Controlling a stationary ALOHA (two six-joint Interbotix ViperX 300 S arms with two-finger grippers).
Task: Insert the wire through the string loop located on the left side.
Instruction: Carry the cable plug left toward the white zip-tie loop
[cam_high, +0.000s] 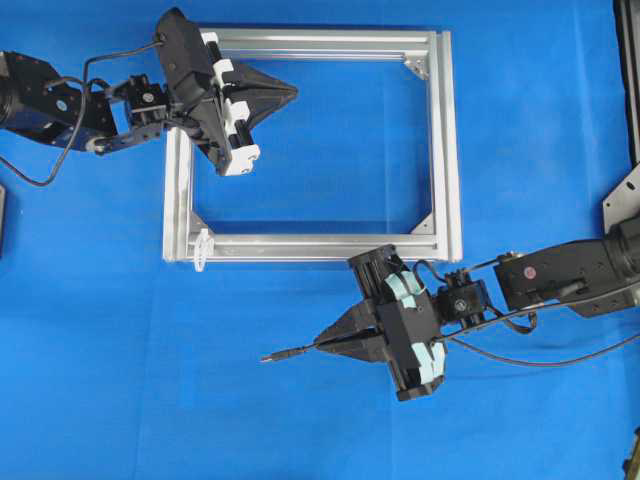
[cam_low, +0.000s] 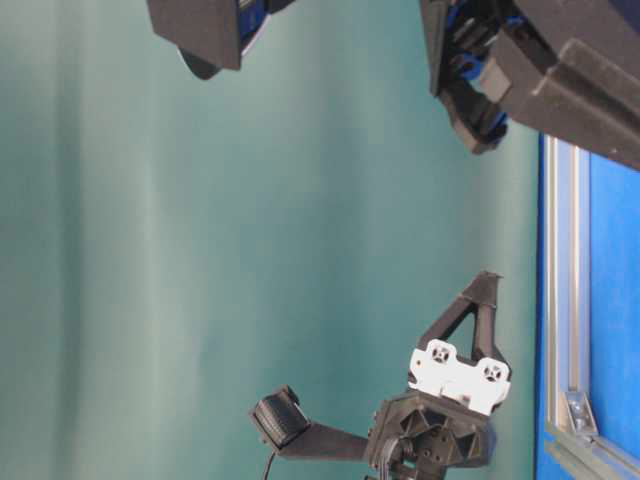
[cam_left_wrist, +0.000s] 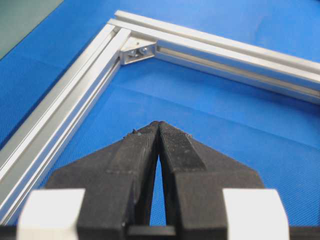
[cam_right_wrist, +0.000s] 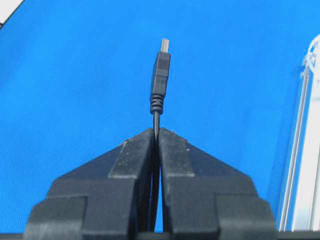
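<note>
**Plug held short of the loop**

The wire (cam_high: 300, 351) is clamped between the closed jaws of the right gripper (cam_high: 322, 346), its plug (cam_right_wrist: 161, 75) sticking out leftward over the blue table (cam_high: 120, 380). The string loop (cam_high: 203, 248) sits at the near-left corner of the frame (cam_high: 447, 150), well apart from the plug. The plug should be lined up with the loop's opening before being advanced slowly. The left gripper (cam_high: 290, 92), shut and empty, hangs over the frame's far-left part. The right wrist and overhead views show the plug's grey tip; only the overhead view shows the gap to the loop.
</note>
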